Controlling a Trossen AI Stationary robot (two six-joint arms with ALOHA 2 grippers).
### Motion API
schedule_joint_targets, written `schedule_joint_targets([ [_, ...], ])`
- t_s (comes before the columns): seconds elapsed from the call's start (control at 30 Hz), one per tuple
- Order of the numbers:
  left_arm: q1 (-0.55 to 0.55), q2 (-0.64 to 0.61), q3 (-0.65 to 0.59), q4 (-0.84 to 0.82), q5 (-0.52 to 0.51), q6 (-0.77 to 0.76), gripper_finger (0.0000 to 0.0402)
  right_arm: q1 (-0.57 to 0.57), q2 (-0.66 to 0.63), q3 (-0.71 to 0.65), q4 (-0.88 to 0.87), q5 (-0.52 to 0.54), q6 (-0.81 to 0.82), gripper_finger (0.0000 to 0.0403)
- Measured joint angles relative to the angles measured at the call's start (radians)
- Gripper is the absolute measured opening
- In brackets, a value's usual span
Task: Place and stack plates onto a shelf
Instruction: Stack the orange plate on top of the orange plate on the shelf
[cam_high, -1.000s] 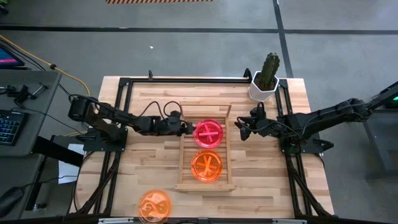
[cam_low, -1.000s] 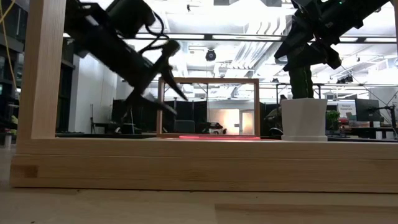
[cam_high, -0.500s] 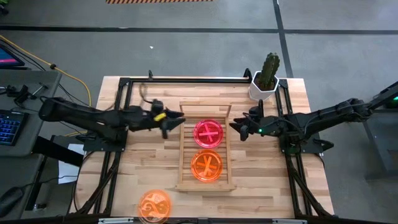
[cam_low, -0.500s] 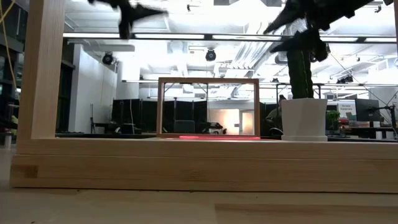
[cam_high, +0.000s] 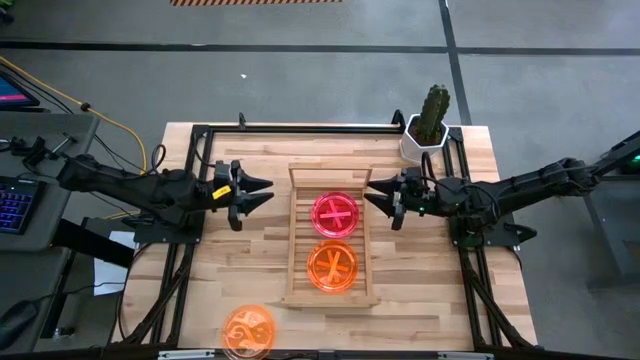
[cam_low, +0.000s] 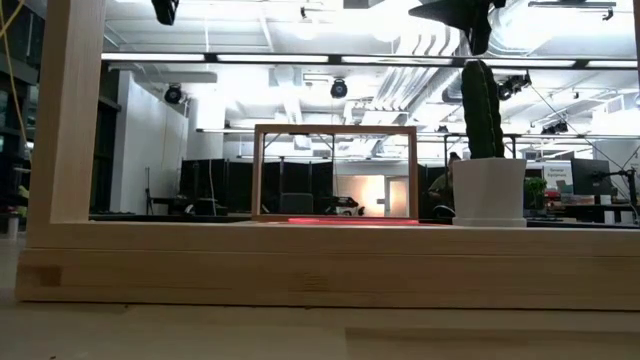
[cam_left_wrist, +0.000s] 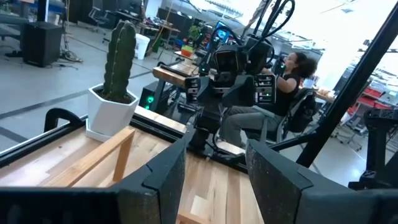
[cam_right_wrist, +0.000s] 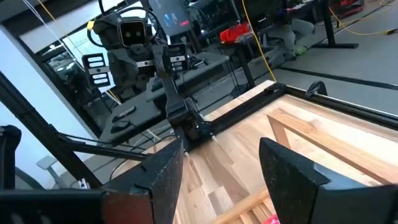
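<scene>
A pink plate (cam_high: 335, 213) lies on the far half of the light-wood shelf (cam_high: 296, 250), and an orange plate (cam_high: 332, 266) lies on its near half. A second orange plate (cam_high: 248, 330) lies on the tabletop near the front edge. My left gripper (cam_high: 262, 192) is open and empty, held above the table left of the shelf's far end. My right gripper (cam_high: 370, 194) is open and empty, right of the shelf's far end. Both point level at the shelf's raised rail (cam_high: 330, 172). In the low view only the pink plate's edge (cam_low: 352, 221) shows, under the rail (cam_low: 335, 128).
A cactus in a white pot (cam_high: 427, 125) stands at the table's far right corner, close behind my right arm. A black frame (cam_high: 300, 127) runs around the table. A seated person (cam_left_wrist: 292, 68) shows beyond the table in the left wrist view.
My left gripper has drawn back from the pink plate's left edge toward the table's left edge and risen, leaving the plate lying on the shelf. My right gripper has also risen and moved slightly toward the shelf.
</scene>
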Motion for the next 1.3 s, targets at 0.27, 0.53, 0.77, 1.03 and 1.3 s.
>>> schedule_joint_targets([
  [0.27,0.000,0.000,0.000,-0.001,0.000,0.003,0.0156,0.000,0.000,0.000,-0.001,0.000,0.016,0.0195],
  [0.53,-0.067,0.109,0.178,-0.540,0.180,-0.025,0.0156,0.000,0.000,0.000,-0.001,0.031,0.015,0.0195],
  [0.77,-0.289,0.352,0.212,-0.717,0.479,-0.081,0.0156,0.000,0.000,0.000,-0.002,0.050,0.015,0.0195],
  [1.03,-0.553,0.642,0.213,-0.636,0.518,-0.022,0.0156,0.000,0.000,0.000,-0.024,0.051,0.015,0.0195],
  [1.3,-0.587,0.845,0.212,-0.624,0.480,-0.071,0.0156,0.000,0.000,0.000,-0.045,0.052,0.016,0.0195],
])
